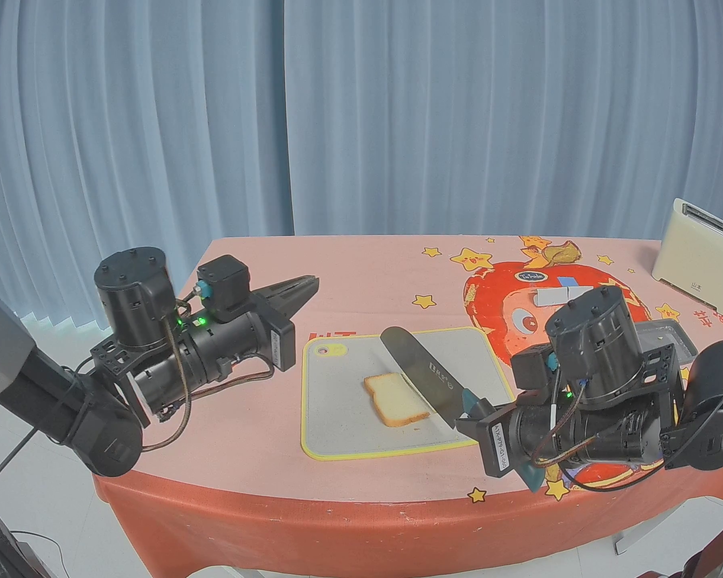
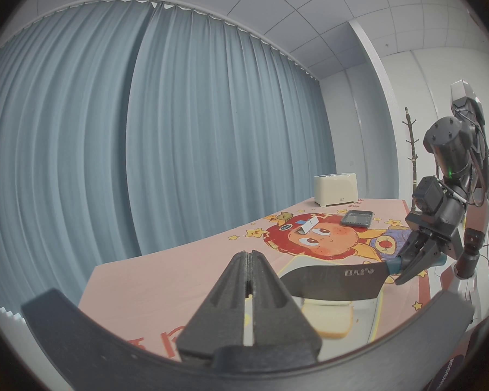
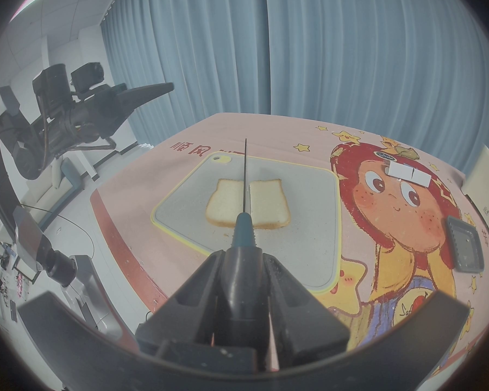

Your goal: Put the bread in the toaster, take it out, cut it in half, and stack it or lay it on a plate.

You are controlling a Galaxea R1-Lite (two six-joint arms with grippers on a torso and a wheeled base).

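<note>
A slice of bread lies flat on the grey cutting board. My right gripper is shut on the teal handle of a knife. The blade, edge down, hangs just above the bread's middle. My left gripper is shut on nothing and hovers above the table to the left of the board. A cream toaster stands at the far right. A dark square plate lies in front of the toaster.
The board has a yellow rim and sits near the table's front edge. A cartoon print covers the pink tablecloth on the right. Blue curtains hang behind the table.
</note>
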